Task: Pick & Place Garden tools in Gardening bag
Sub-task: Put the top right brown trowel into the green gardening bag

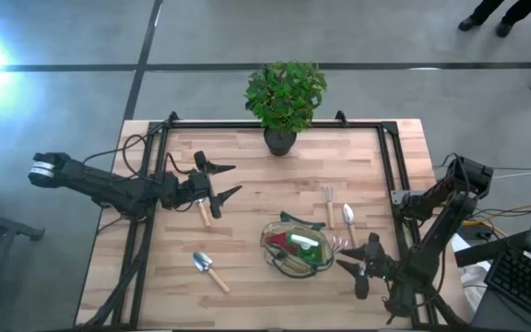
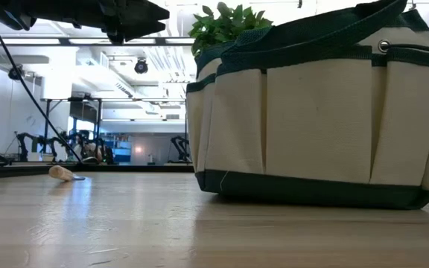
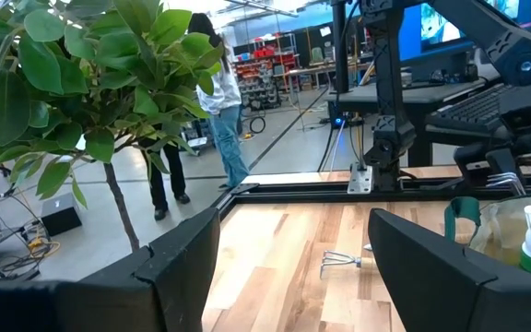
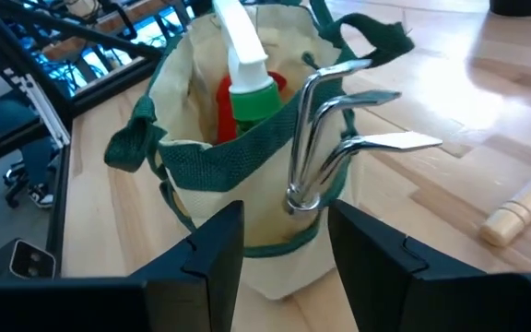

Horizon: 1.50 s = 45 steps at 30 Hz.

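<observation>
Wooden table [image 1: 247, 166]: light slats inside a dark frame, carrying everything listed below.

Leafy plant [image 1: 285, 92]: in a dark pot at the far edge, not part of the job.

Gardening bag [image 1: 295, 247]: near the front, right of centre, mouth up so tools can drop in. It already holds a green spray bottle [image 4: 247, 83] and a red scoop [image 4: 225, 106]. A silver three-pronged cultivator [image 4: 325, 138] hangs in an outer pocket on the side facing the right arm.

Left gripper [image 1: 218, 183]: raised over the left half of the table, fingers spread wide and empty. A wooden-handled tool [image 1: 203, 208] lies just below it, likely its next pick, judging by the open pose.

Right gripper [image 1: 362, 261]: just beside the bag's right side, fingers parted and holding nothing, pointed at the cultivator pocket as though it had placed something there.

Loose tools not yet bagged: a hand fork [image 1: 327, 201] and a trowel [image 1: 348, 218] side by side behind the bag; another trowel [image 1: 208, 269] at the front left. Roughly half the work remains, I judge.
</observation>
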Each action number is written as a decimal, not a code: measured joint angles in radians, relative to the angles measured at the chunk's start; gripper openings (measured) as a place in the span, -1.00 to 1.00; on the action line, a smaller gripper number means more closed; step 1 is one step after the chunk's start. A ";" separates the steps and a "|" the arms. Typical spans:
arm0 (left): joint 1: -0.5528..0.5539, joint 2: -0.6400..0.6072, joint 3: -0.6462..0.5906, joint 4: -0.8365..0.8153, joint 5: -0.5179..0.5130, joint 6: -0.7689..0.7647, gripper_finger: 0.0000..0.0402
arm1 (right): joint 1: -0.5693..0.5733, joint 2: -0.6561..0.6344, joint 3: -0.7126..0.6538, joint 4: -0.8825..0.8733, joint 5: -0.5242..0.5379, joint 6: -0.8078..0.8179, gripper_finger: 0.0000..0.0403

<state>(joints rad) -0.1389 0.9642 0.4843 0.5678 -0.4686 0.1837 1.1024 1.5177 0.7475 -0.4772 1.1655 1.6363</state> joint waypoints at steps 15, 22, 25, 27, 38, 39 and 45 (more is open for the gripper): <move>0.000 0.000 0.000 -0.001 0.000 0.000 0.39 | -0.010 -0.076 0.000 -0.357 -0.357 0.376 -0.27; 0.000 0.000 0.000 -0.001 0.000 0.000 0.39 | -0.108 -0.079 0.000 -0.427 -0.538 0.536 -0.32; 0.000 0.000 0.000 -0.001 0.000 0.000 0.39 | -0.170 -0.079 0.000 -0.436 -0.585 0.540 -0.34; 0.000 0.000 0.000 -0.003 0.000 0.000 0.39 | -0.207 -0.079 0.000 -0.436 -0.591 0.505 -0.36; 0.000 0.000 0.000 -0.048 -0.011 0.000 0.39 | -0.269 -0.079 0.000 -0.482 -0.698 0.409 -0.34; 0.000 0.000 0.000 -0.048 -0.013 0.000 0.39 | -0.264 -0.079 0.000 -0.485 -0.696 0.417 -0.33; 0.000 0.000 0.000 -0.046 -0.022 0.000 0.39 | -0.279 -0.078 -0.010 -0.517 -0.696 0.456 -0.34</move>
<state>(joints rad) -0.1387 0.9642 0.4843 0.5220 -0.4904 0.1841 0.8233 1.4395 0.7380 -0.9937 0.4694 2.0920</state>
